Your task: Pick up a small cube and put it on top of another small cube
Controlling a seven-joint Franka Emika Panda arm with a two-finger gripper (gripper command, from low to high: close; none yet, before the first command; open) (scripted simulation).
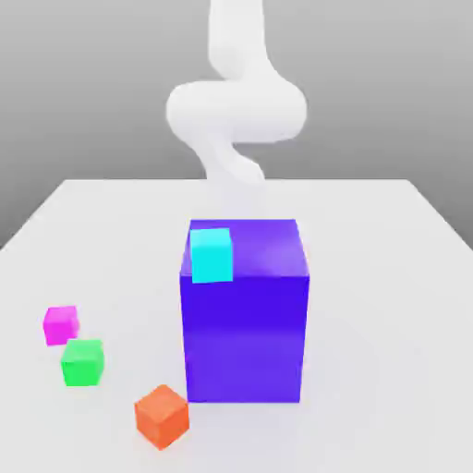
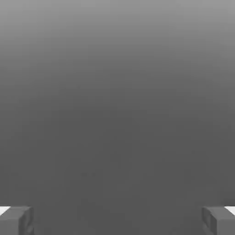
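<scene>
Four small cubes show in the exterior view. A cyan cube [image 1: 211, 255] rests on the top face of a tall blue block [image 1: 245, 323], at its front corner toward the exterior view's left. On the table lie a magenta cube [image 1: 61, 324], a green cube [image 1: 82, 362] just in front of it, and an orange cube [image 1: 162, 416] near the blue block's front corner. My white arm [image 1: 236, 111] rises behind the block, high above the table. In the hand view my gripper [image 2: 117, 221] is open, its two grey fingertips [image 2: 16, 220] far apart with nothing between them, facing plain grey background.
The white table [image 1: 388, 277] stretches wide toward the exterior view's right of the blue block. The blue block is the one tall obstacle, standing mid-table to the exterior view's right of the three loose cubes.
</scene>
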